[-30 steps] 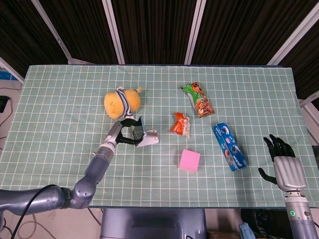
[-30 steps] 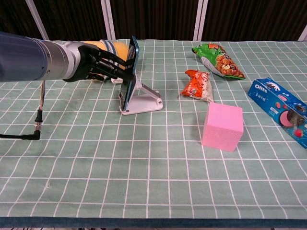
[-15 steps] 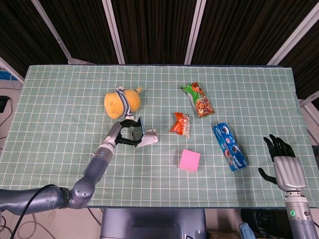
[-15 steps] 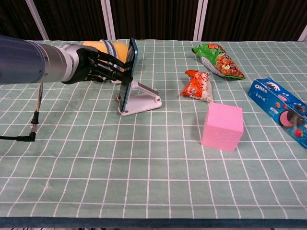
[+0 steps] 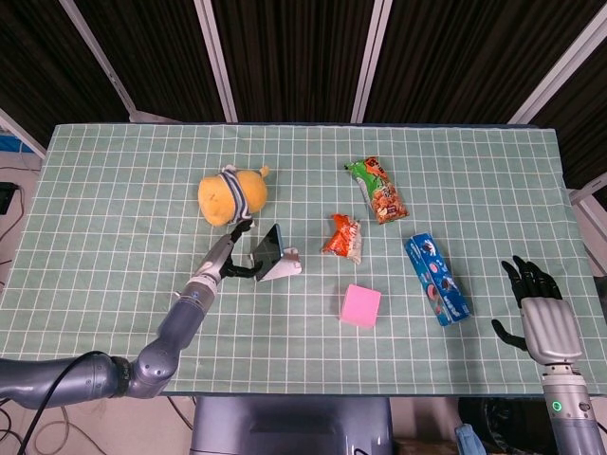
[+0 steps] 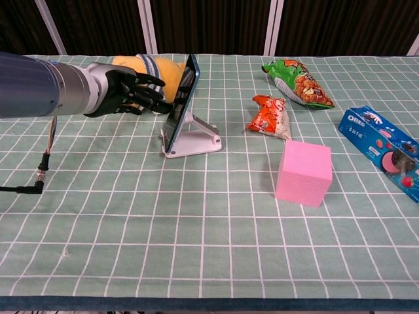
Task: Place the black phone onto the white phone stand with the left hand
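Observation:
The black phone [image 5: 267, 248] [image 6: 181, 101] leans tilted back on the white phone stand [image 5: 283, 269] [image 6: 196, 139], its lower edge in the stand's lip. My left hand [image 5: 228, 254] [image 6: 124, 91] hovers just left of the phone with its fingers spread; the fingertips reach toward the phone's face, and I cannot tell whether they touch it. It grips nothing. My right hand [image 5: 536, 303] hovers over the table's right front corner with its fingers apart, holding nothing, and shows only in the head view.
A yellow plush toy [image 5: 232, 194] [image 6: 147, 69] sits right behind my left hand. Right of the stand lie an orange snack packet [image 5: 345, 237] [image 6: 270, 116], a pink cube [image 5: 360, 305] [image 6: 304, 172], a green snack bag [image 5: 379, 190] [image 6: 298, 82] and a blue Oreo box [image 5: 436, 278] [image 6: 383, 144].
The phone has tipped from near upright to leaning back on the stand. My left hand has let go of it, opened its fingers and drawn slightly left.

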### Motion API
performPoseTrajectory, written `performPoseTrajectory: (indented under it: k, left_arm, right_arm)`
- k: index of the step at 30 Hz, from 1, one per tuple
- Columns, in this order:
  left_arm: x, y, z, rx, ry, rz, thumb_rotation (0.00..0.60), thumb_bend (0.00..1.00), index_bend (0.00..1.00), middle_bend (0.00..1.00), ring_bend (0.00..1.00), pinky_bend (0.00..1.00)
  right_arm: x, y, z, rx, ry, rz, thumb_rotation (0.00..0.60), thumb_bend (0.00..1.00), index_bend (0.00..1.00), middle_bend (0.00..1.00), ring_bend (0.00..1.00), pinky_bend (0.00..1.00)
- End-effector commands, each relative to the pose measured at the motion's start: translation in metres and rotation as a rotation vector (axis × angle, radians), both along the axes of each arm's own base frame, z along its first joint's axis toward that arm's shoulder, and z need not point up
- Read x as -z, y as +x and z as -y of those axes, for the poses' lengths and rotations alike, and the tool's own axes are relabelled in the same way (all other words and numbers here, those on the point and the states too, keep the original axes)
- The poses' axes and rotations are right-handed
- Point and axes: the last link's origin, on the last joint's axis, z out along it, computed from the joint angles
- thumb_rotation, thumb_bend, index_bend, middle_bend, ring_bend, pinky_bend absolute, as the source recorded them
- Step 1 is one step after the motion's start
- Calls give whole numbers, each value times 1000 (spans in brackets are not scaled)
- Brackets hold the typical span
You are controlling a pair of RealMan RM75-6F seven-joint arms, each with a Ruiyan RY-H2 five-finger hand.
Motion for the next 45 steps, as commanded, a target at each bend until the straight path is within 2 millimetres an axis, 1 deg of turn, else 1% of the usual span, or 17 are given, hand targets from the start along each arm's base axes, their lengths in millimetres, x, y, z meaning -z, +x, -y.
performPoseTrajectory:
  k: [1, 6, 10, 13, 18, 23, 25, 30, 32, 34, 37, 40, 45]
  left_arm:
    - [-1, 0, 0, 4, 1, -3, 600, 334, 0, 0, 0, 0]
    - [-3, -1, 1, 19, 1, -13, 600, 299, 0, 0, 0, 0]
    - [-7, -3, 6, 42, 1, -29, 600, 262, 0, 0, 0, 0]
    - [-14, -8, 14, 108, 33, -111, 600, 258, 0, 0, 0, 0]
    - [-32, -23, 36, 240, 121, -270, 600, 258, 0, 0, 0, 0]
    - [-56, -44, 60, 360, 238, -422, 600, 257, 0, 0, 0, 0]
    - [-65, -56, 71, 395, 295, -476, 600, 241, 0, 0, 0, 0]
    - [-82, -99, 100, 476, 446, -686, 600, 189, 0, 0, 0, 0]
    - [-85, -115, 112, 475, 481, -752, 600, 175, 0, 0, 0, 0]
    - [-88, -127, 122, 452, 500, -779, 600, 163, 0, 0, 0, 0]
    - [-93, -145, 134, 412, 502, -829, 600, 155, 0, 0, 0, 0]
    - [-98, -158, 142, 393, 507, -858, 600, 155, 0, 0, 0, 0]
    - [-104, -167, 145, 355, 524, -854, 600, 155, 0, 0, 0, 0]
  right_arm:
    - [0, 0, 0, 0, 0, 0, 600, 369, 0, 0, 0, 140]
    - [0, 0, 0, 0, 0, 1, 600, 369, 0, 0, 0, 140]
    - [0, 0, 0, -1, 0, 1, 600, 369, 1, 0, 0, 140]
    - [0, 0, 0, 0, -1, 1, 600, 369, 1, 0, 0, 140]
    - [0, 0, 0, 0, -2, -1, 600, 369, 0, 0, 0, 140]
    - [0, 0, 0, -1, -3, -3, 600, 369, 0, 0, 0, 140]
    - [0, 0, 0, -1, -4, -4, 600, 369, 0, 0, 0, 140]
    - [0, 0, -1, 0, -4, -7, 600, 369, 0, 0, 0, 140]
    - [0, 0, -1, 0, -4, -10, 600, 369, 1, 0, 0, 140]
    - [0, 0, -1, 1, -4, -12, 600, 369, 0, 0, 0, 140]
    - [0, 0, -1, 1, -5, -14, 600, 369, 0, 0, 0, 140]
    - [0, 0, -1, 1, -4, -14, 600, 369, 0, 0, 0, 140]
    - [0, 0, -1, 3, -5, -17, 600, 369, 1, 0, 0, 140]
